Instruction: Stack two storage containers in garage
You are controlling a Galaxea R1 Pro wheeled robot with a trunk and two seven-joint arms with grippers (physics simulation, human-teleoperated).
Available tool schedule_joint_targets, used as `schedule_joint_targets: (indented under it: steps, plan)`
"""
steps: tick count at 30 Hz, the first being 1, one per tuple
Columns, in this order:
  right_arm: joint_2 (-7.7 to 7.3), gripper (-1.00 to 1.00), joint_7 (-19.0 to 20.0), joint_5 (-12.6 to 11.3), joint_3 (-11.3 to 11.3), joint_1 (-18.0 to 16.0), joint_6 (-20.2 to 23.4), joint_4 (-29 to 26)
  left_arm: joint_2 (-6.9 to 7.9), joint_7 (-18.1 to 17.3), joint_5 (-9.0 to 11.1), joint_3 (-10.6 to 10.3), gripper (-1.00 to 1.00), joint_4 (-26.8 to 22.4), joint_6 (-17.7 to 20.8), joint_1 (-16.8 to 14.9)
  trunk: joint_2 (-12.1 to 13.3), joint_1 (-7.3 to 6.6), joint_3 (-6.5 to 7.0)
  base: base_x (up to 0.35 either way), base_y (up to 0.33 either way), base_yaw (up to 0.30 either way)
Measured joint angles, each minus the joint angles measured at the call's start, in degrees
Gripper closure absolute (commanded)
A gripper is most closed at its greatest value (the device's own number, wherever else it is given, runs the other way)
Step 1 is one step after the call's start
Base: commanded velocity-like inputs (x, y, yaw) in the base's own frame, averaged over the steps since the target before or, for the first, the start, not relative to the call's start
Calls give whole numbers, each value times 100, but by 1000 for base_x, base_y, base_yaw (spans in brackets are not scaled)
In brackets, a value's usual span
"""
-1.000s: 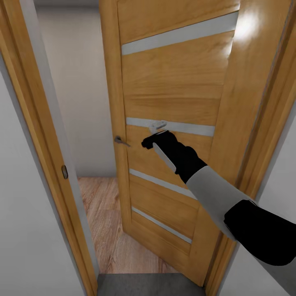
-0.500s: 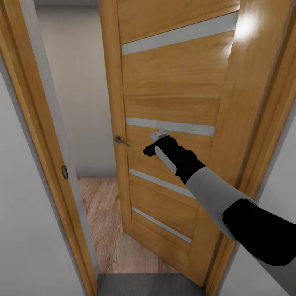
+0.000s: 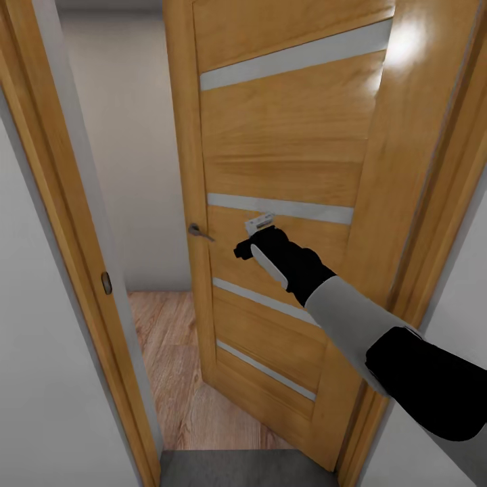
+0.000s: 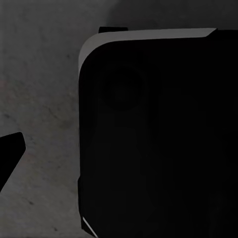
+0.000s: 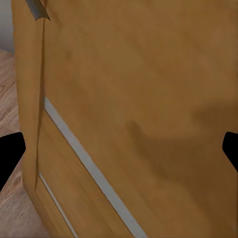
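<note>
The two storage containers are out of view. I face a half-open wooden door (image 3: 291, 135) with pale horizontal strips and a small metal handle (image 3: 197, 232). My right arm reaches forward, and my right gripper (image 3: 260, 222) hovers at the door's face just below the middle strip, right of the handle. In the right wrist view the door panel (image 5: 148, 74) is very close, and the dark fingertips (image 5: 10, 153) stand wide apart with nothing between them. My left gripper (image 4: 119, 153) hangs beside my own black body over dark grey floor (image 4: 39, 74), one fingertip (image 4: 9, 154) showing.
The left door frame (image 3: 67, 203) and the door leave a narrow gap. Light wood plank flooring (image 3: 176, 352) and a pale wall lie beyond it. A strip of dark grey concrete (image 3: 237, 468) lies at my feet. The right jamb (image 3: 433, 203) stands close to my right arm.
My right gripper has dropped slightly, from on the door's middle pale strip to just below it. The door and the camera have not moved.
</note>
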Motion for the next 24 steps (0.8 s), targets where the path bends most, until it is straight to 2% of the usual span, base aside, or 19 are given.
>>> schedule_joint_targets:
  steps: [13,15,20,22,24]
  plan:
    - [0,-100,9,-23,21,0,-2,0,0,-7,13,-2,-100,0,8,0,-1,-3,0,279,0,0]
    - [0,-100,30,-203,21,-1,-23,1,0,-6,13,-3,-100,2,6,-1,-3,-4,1,248,0,0]
    - [0,-100,15,-355,22,-1,-15,-1,0,-4,7,-4,-100,1,5,0,-2,-1,1,87,0,0]
    - [0,-100,20,-223,23,2,-38,0,0,-1,6,-2,-100,1,5,-1,0,0,-1,15,0,0]
    - [0,-100,20,-213,26,2,-33,1,0,0,6,-1,-100,1,5,-1,0,0,-1,7,0,0]
